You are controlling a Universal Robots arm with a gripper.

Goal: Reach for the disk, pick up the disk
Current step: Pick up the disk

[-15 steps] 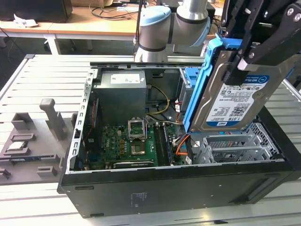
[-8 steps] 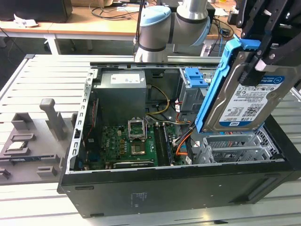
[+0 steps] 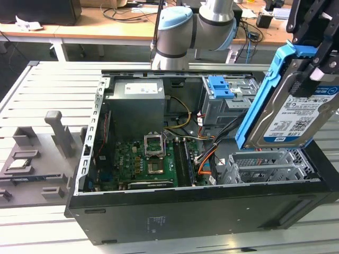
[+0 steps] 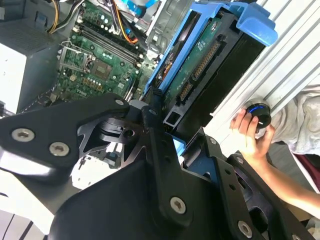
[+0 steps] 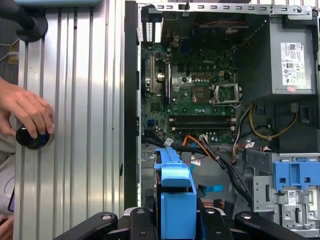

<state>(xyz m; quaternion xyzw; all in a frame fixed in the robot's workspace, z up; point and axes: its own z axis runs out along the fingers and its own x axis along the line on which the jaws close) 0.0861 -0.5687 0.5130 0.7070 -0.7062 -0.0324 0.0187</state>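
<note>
Disk: the disk (image 3: 296, 114) hangs tilted in the air above the open computer case (image 3: 201, 211), clear of the empty drive bay (image 3: 265, 166), so the pick-up looks done.
Grip: the gripper (image 3: 312, 63) holds its upper end; the black fingers (image 4: 155, 145) appear pinched on the drive body, though contact is partly hidden.
Materials: silver-grey metal shell, white label, glossy blue plastic rails (image 5: 177, 200).
Surroundings: ribbed aluminium surface (image 5: 75, 125); a person's hand (image 5: 25, 112) rests on a round black knob (image 5: 32, 137).
</note>
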